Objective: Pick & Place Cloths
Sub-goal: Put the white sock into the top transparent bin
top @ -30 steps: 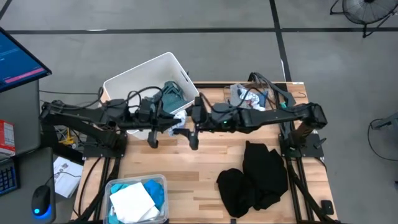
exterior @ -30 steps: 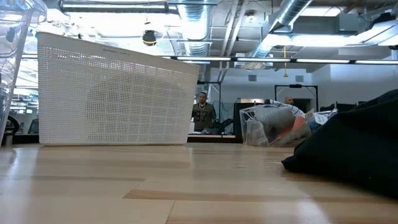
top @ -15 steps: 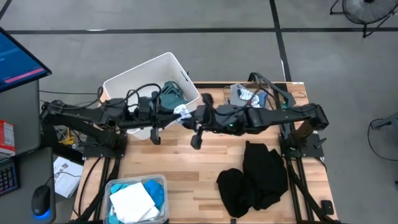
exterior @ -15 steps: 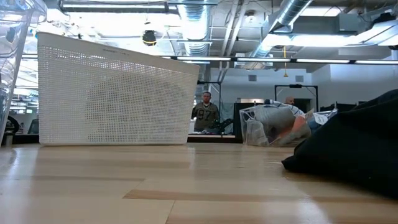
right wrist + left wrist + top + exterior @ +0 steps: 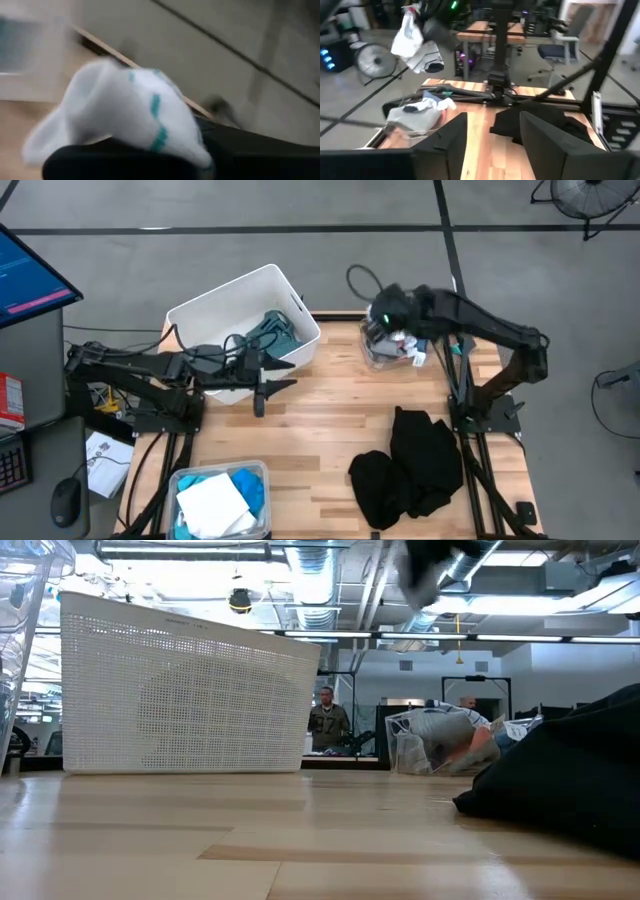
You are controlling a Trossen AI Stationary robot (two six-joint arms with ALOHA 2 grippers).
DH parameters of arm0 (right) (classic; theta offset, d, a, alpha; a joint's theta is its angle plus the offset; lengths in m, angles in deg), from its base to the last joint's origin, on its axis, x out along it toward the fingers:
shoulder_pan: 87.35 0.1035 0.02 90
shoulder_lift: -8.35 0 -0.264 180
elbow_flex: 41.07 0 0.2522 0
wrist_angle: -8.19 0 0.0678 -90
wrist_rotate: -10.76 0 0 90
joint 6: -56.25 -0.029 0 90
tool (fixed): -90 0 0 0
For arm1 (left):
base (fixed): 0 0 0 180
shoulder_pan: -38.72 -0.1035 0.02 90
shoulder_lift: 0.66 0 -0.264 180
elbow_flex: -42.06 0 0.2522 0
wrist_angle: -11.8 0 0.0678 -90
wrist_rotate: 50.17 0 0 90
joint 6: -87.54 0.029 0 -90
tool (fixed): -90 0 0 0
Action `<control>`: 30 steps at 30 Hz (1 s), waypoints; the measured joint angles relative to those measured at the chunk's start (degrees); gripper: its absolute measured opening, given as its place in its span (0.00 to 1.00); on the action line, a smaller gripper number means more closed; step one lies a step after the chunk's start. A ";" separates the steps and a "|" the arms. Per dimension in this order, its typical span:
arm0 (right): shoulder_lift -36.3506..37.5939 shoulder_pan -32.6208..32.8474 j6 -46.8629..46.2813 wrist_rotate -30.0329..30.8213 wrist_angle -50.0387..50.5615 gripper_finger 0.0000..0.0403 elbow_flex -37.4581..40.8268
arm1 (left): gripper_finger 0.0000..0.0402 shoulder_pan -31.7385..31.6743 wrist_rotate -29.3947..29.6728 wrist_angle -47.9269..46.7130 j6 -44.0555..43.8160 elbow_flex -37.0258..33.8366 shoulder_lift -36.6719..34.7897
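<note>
My right gripper point(image 5: 393, 328) is shut on a white sock with teal stripes point(image 5: 130, 115) above the clear tub of clothes point(image 5: 385, 348) at the table's far edge. In the left wrist view the sock point(image 5: 411, 42) hangs high over that tub. My left gripper point(image 5: 268, 388) stands open with nothing between its fingers, beside the white bin point(image 5: 215, 315), which holds a teal-grey garment point(image 5: 275, 330). Black clothes point(image 5: 410, 462) lie in a heap on the table's right near part. My right gripper pinches the striped sock between its two fingers; the sock's bunched body point(image 5: 150, 107) bulges out over the dark finger point(image 5: 125, 162), which hides the place of contact. The sock's free end point(image 5: 406, 44) hangs slack below the gripper, lifted clear of tub and table.
A second clear tub point(image 5: 222, 498) with turquoise and white cloth stands at the near left edge. Bare wood point(image 5: 320, 420) lies between the bin and the black heap. In the low view a person point(image 5: 326, 728) stands in the room beyond the table.
My right gripper shut on the sock that my left gripper held at the table's middle, then swung toward the far right, carrying the sock over the clear tub. My left gripper let go and stayed near the table's middle.
</note>
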 joint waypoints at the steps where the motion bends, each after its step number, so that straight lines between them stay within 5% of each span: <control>1: -0.28 -2.91 -0.66 -0.26 2.16 0.00 1.29 | 0.43 -0.08 0.94 -0.02 -1.12 0.00 0.00; 4: -0.68 -10.71 1.28 -4.83 2.26 0.00 7.54 | 0.45 -0.15 2.64 -0.02 -2.85 0.00 -0.02; 9: -1.20 -19.28 7.40 -16.29 -11.11 0.00 23.37 | 0.44 -0.13 2.70 -0.02 -2.86 0.04 -0.02; 17: -2.52 -25.61 4.56 -28.51 -31.08 0.00 41.89 | 0.41 -0.13 2.83 -0.01 -2.89 0.04 -0.17; 23: -5.32 -26.00 4.00 -29.96 -30.30 0.03 45.22 | 0.42 -0.13 4.05 0.04 -2.89 0.07 -0.17; 30: -4.67 -26.50 7.26 -30.35 -20.98 0.33 38.92 | 0.52 -0.09 2.22 0.04 -2.88 0.07 -0.18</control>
